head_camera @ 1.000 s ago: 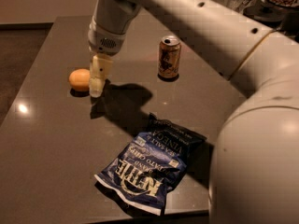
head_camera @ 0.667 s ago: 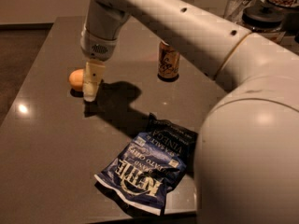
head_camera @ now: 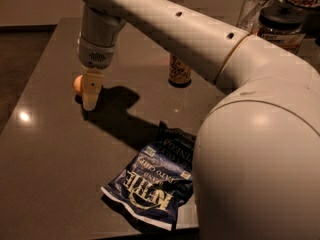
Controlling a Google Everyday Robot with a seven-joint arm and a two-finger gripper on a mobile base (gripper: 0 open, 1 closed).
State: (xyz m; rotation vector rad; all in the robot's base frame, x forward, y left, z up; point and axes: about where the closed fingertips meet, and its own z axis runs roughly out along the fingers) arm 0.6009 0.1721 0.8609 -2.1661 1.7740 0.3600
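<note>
a crumpled dark blue chip bag (head_camera: pixel 155 184) lies on the dark glossy surface (head_camera: pixel 45 174), nearer than the gripper (head_camera: pixel 91 96) and to its right. the gripper points down, open or closed i cannot tell. a small orange fruit (head_camera: pixel 78 83) sits just left of it, partly hidden. a brown drink can (head_camera: pixel 179 71) stands farther right.

The cream-white arm (head_camera: pixel 175 29), dotted with small round holes (head_camera: pixel 179 14), ends in a perforated grey band (head_camera: pixel 97 58) and pale tool (head_camera: pixel 91 91).

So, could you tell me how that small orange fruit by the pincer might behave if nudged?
Being round, the orange fruit would probably roll on the glossy table. It looks small beside the can, so probably light. The pincer hangs right beside it, so slight contact may shift it.
</note>
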